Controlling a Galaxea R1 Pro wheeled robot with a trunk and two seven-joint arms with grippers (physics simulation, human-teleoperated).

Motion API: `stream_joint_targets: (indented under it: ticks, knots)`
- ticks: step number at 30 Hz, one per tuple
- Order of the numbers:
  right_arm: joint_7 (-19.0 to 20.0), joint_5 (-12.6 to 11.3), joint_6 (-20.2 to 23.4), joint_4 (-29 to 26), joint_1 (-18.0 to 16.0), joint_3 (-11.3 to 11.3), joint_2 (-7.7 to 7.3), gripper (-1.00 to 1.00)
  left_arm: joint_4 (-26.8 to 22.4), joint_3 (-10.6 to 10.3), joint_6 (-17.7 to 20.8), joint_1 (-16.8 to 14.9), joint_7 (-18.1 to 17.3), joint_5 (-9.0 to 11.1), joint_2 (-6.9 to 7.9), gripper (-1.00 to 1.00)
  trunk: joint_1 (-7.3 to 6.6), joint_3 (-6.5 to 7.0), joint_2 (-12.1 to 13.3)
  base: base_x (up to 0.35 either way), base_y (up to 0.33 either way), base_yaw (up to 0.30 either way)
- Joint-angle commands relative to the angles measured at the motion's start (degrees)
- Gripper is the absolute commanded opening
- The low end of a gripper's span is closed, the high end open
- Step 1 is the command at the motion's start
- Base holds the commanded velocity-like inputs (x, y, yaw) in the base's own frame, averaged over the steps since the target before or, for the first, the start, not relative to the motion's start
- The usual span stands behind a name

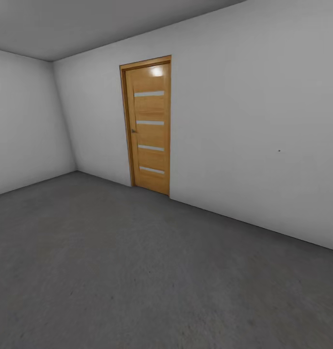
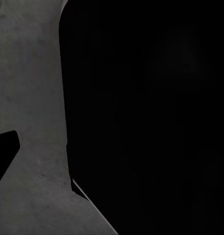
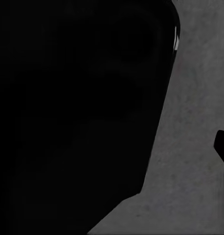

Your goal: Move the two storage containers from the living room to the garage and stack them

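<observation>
I am in the garage, facing its orange-wood door [image 1: 149, 126] with four pale horizontal slits, which is closed. The rough dark grey concrete floor [image 1: 137, 271] spreads out bare in front of me. The two storage containers are out of view. In the left wrist view a large black bulk [image 2: 151, 117] stands before grey concrete [image 2: 33, 98], and a dark tip [image 2: 4, 152] pokes in at the edge. The right wrist view likewise has a black bulk [image 3: 73, 107], concrete [image 3: 200, 98] and a small dark tip [image 3: 223, 147].
Plain white walls [image 1: 263, 121] close the room behind and beside the door, meeting in a corner [image 1: 64, 121] at the far left. A grey ceiling [image 1: 64, 24] runs overhead.
</observation>
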Motion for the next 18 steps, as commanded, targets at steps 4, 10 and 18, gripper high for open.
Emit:
stream_joint_targets:
  ticks: [4, 10, 18]
  knots:
    - [0.0, 0.0, 0.0, 0.0, 0.0, 1.6, 0.00, 1.00, 0.0, 0.0, 0.0, 0.0, 0.0, 0.0, 0.00, 1.00, 0.00, -0.03, 0.0, 0.000, 0.000, 0.000]
    - [0.0, 0.0, 0.0, 0.0, 0.0, 14.2, 0.00, 1.00, 0.0, 0.0, 0.0, 0.0, 0.0, 0.0, 0.00, 1.00, 0.00, -0.03, 0.0, 0.000, 0.000, 0.000]
    - [0.0, 0.0, 0.0, 0.0, 0.0, 14.2, 0.00, 1.00, 0.0, 0.0, 0.0, 0.0, 0.0, 0.0, 0.00, 1.00, 0.00, -0.03, 0.0, 0.000, 0.000, 0.000]
